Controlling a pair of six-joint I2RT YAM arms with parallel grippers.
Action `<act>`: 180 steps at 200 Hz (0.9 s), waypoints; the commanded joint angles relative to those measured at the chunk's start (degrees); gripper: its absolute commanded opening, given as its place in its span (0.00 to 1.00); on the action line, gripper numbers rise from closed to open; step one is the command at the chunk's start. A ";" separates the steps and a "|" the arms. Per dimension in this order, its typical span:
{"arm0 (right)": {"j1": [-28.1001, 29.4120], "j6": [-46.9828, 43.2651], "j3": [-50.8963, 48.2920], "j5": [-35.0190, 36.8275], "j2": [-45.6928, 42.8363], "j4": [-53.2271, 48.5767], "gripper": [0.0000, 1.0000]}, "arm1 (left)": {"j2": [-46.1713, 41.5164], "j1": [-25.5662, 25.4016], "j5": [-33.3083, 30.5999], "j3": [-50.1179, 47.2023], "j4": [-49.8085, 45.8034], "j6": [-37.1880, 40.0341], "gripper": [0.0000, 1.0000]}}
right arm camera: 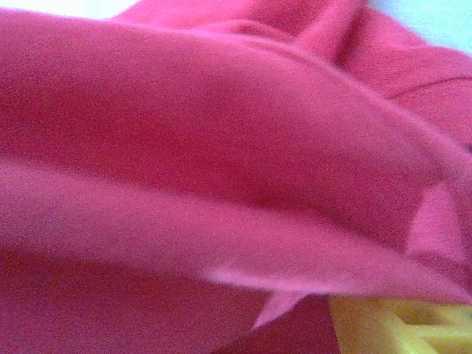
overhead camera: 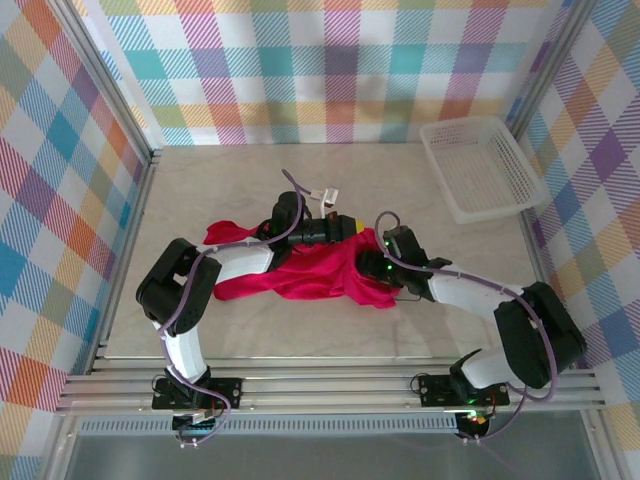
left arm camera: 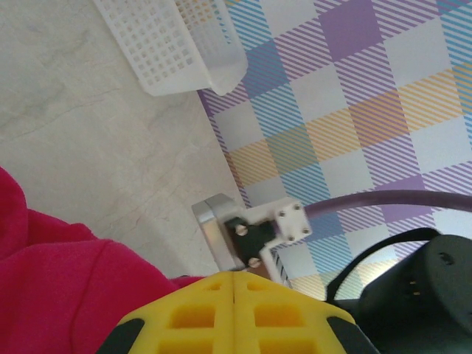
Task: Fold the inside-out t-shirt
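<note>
The crumpled crimson t-shirt (overhead camera: 318, 278) lies on the table (overhead camera: 250, 325), white basket (overhead camera: 482, 168) well apart.

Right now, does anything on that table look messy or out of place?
The red t-shirt lies bunched and wrinkled in the middle of the table rather than flat. The white basket sits upright in the far right corner; nothing looks spilled or broken.

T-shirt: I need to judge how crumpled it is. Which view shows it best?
Top external: most of the t-shirt, bunched on the table. Left wrist catches one edge; right wrist, a blurred close-up of folds.
</note>
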 commanded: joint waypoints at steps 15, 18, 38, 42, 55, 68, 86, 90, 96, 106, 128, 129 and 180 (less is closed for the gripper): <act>-0.22 0.07 6.06 11.60 -1.25 -9.16 0.08 | -3.61 0.85 0.45 -0.36 -0.59 2.16 0.00; -0.38 -0.36 6.65 11.65 -1.76 -10.09 0.04 | -3.71 0.93 0.40 -0.45 -0.85 2.43 0.00; -0.89 -4.55 10.72 8.89 -7.06 -17.33 0.00 | -4.50 1.66 0.35 -0.76 -2.29 3.66 0.00; -1.08 -5.54 11.66 7.71 -8.17 -19.00 0.00 | -4.62 1.88 0.36 -0.79 -2.60 3.93 0.00; -1.73 -8.96 14.99 3.65 -11.69 -24.91 0.00 | -4.90 2.92 0.55 -0.83 -3.60 4.64 0.00; -2.76 -12.16 18.47 -1.59 -14.68 -30.24 0.00 | -5.07 4.24 0.57 -0.72 -4.51 5.29 0.00; -5.26 -14.32 21.91 -8.25 -18.52 -35.41 0.00 | -4.74 5.96 1.09 -0.34 -5.29 5.84 0.00; -5.97 -14.43 22.35 -9.77 -19.37 -35.91 0.00 | -4.70 6.23 1.05 -0.25 -5.51 6.01 0.00; -6.80 -14.46 22.84 -11.34 -20.35 -36.62 0.00 | -4.52 6.62 1.21 0.02 -5.59 6.17 0.00; -8.93 -14.11 23.66 -14.47 -22.34 -37.47 0.00 | -4.20 7.05 1.57 0.43 -5.69 6.13 0.00; -13.14 -12.43 24.36 -22.33 -24.65 -36.17 0.00 | -3.05 7.28 1.70 1.39 -6.74 6.49 0.00; -13.29 -12.34 24.35 -22.65 -24.72 -35.99 0.00 | -3.01 7.32 1.69 1.41 -6.78 6.49 0.00; -17.23 -9.84 17.71 -36.02 -24.34 -24.74 0.00 | -1.31 7.28 -0.83 2.23 -11.72 9.34 0.15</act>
